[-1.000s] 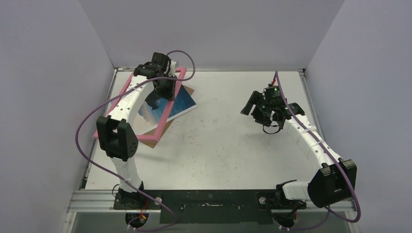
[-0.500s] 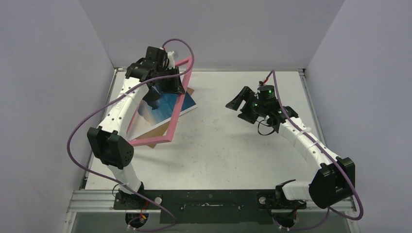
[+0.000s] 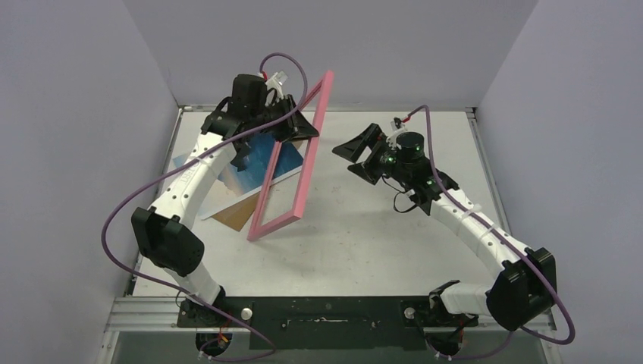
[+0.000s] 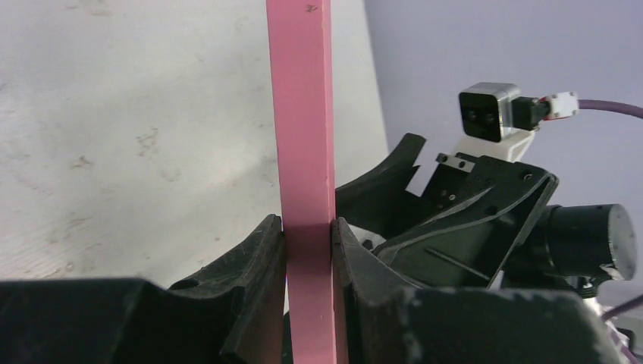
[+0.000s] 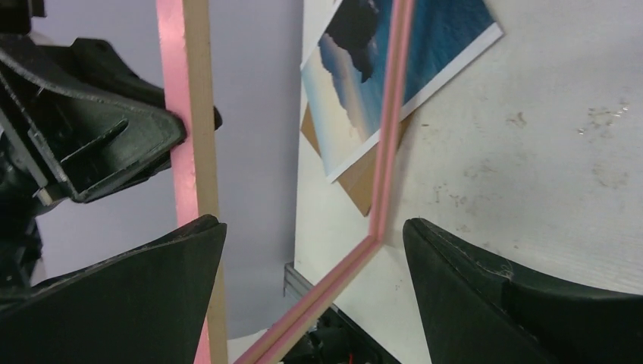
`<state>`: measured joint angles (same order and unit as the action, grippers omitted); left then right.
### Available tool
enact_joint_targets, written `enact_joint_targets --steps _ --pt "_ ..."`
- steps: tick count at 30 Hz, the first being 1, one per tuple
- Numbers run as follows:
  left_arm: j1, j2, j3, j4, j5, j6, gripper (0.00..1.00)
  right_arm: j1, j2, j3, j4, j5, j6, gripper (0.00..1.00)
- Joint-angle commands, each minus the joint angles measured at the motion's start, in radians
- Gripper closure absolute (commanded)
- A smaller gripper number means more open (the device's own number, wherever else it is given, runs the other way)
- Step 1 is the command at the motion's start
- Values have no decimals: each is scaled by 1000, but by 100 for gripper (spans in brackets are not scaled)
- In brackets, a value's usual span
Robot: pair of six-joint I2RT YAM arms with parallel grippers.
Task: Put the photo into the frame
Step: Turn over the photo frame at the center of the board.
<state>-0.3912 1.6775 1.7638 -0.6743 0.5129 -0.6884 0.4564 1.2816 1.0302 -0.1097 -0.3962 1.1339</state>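
The pale table point(image 3: 364, 227) spreads in front of my two bases, scuffed and grey-white. Over its far left part the frame point(image 3: 312, 148) is held up on edge, tilted. Its top rail is high in the air, and its lower end hangs above the table too. From my right wrist I see its pink face along one side of the rail and the light wood colour of its back along the other.

The photo point(image 3: 258, 159) lies flat and face up on the table behind the frame, sea and dark cliffs showing. It is outside the frame, though part of it is seen through the opening. Under it lies the brown backing panel point(image 3: 235, 216), one corner sticking out toward me.

My left gripper point(image 4: 308, 227) is clamped on a pink rail of the frame, a finger pressed on each side. My right gripper point(image 5: 311, 222) has its fingers spread wide, holds nothing, and hangs just beside the frame on the open side.
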Motion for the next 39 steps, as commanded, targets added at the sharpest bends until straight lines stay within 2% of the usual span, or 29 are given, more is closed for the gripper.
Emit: enact_joint_targets --steps 1,6,11,17,22,25,28,31,39 --pt "-16 -79 -2 276 121 -154 100 20 -85 40 184 7 59 8" --pt "-17 -69 -29 385 202 -229 100 23 -114 54 210 147 166 8" --pt "-28 -55 -63 517 274 -320 100 22 -75 118 231 172 166 8" --pt "-46 -52 -99 605 332 -394 100 25 -24 192 36 269 186 10" --pt "-48 -60 -132 650 359 -440 100 25 -7 198 14 280 187 12" --pt "-48 -64 -141 636 358 -436 100 25 6 203 2 275 192 15" --pt "-49 -63 -148 641 365 -460 100 24 17 207 -11 285 183 24" --pt "-55 -60 -155 660 391 -504 100 22 19 180 32 325 171 26" --pt "-68 -92 -207 702 376 -523 100 8 68 198 190 240 157 25"
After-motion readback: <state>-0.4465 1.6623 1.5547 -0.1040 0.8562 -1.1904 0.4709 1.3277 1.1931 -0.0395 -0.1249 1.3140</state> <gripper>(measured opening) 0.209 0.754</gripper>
